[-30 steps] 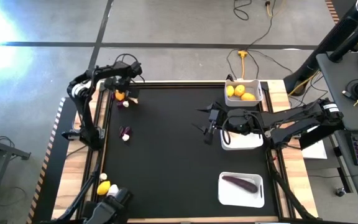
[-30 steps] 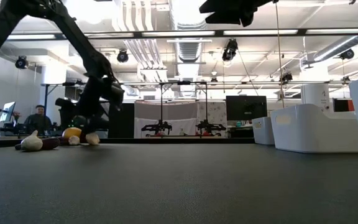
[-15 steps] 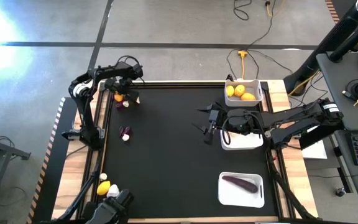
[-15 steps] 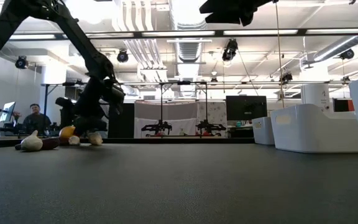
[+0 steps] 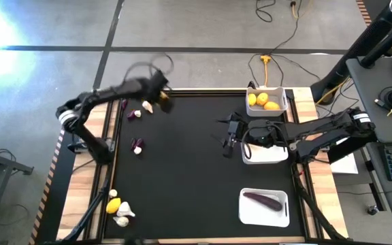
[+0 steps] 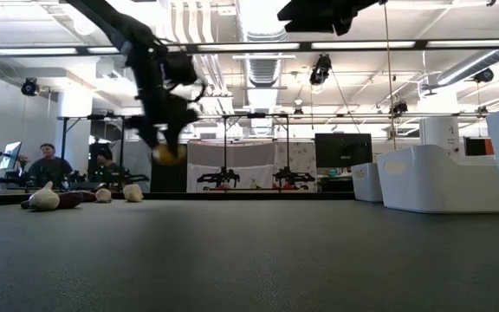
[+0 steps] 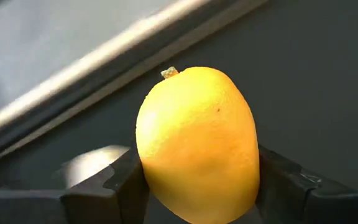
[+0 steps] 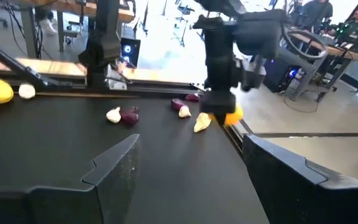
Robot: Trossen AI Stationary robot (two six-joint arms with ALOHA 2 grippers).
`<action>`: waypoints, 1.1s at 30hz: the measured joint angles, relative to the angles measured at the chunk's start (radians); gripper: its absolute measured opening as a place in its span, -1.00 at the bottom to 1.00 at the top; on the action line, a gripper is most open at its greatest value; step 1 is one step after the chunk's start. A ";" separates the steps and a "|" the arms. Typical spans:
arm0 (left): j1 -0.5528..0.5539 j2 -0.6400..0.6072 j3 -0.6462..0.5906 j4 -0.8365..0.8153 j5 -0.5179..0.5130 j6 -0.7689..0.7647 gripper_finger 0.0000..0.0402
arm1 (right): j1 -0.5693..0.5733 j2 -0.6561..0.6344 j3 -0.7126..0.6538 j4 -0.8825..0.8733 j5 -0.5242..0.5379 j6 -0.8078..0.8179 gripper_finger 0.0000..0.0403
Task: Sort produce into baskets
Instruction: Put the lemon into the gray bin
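Gripping a lemon (image 7: pixel 196 146) between its two fingers (image 7: pixel 107 190), the left gripper (image 5: pixel 163 102) is hanging above the table's (image 5: pixel 182 170) far left corner, with a garlic bulb (image 5: pixel 147 105) and a purple bit (image 5: pixel 129 115) lying just beside it on the mat. Farther right, the right gripper (image 5: pixel 229 139) is hovering over mid-table with its jaws parted and nothing between them, next to the middle basket (image 5: pixel 264 155); lemons are sitting in the far basket (image 5: pixel 267 100) and an eggplant (image 5: pixel 263 200) is lying in the near one (image 5: pixel 265 207).

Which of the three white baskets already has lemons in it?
The basket at the table's far right corner, holding yellow lemons. The middle basket sits under the right arm, and the near basket holds a purple eggplant.
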 joint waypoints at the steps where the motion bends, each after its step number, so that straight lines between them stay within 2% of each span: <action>1: -0.059 -0.013 -0.055 0.091 0.014 -0.001 0.05 | 0.000 0.011 -0.002 -0.011 0.000 0.001 0.34; 5: -0.292 0.000 -0.258 0.433 0.012 -0.004 0.05 | 0.000 0.099 -0.042 -0.034 -0.006 0.028 0.31; 8: -0.440 0.041 -0.348 0.612 -0.002 0.057 0.05 | 0.005 0.188 -0.073 -0.022 -0.009 0.024 0.30; 10: -0.535 0.067 -0.383 0.679 -0.046 0.100 0.05 | 0.007 0.243 -0.076 0.003 -0.008 0.016 0.31; 12: -0.614 0.086 -0.391 0.684 -0.123 0.110 0.05 | 0.007 0.300 -0.076 0.082 -0.009 0.015 0.32; 14: -0.672 0.096 -0.383 0.670 -0.158 0.112 0.05 | 0.007 0.354 -0.076 0.165 -0.041 -0.002 0.34; 19: -0.740 0.101 -0.365 0.656 -0.147 0.107 0.12 | 0.007 0.465 -0.075 0.347 -0.132 -0.028 0.41; 26: -0.742 0.101 -0.360 0.665 -0.137 0.097 0.39 | -0.009 0.552 -0.075 0.447 -0.133 -0.018 0.58; 33: -0.750 0.101 -0.362 0.670 -0.092 0.127 0.44 | -0.037 0.606 -0.070 0.458 -0.166 -0.060 0.68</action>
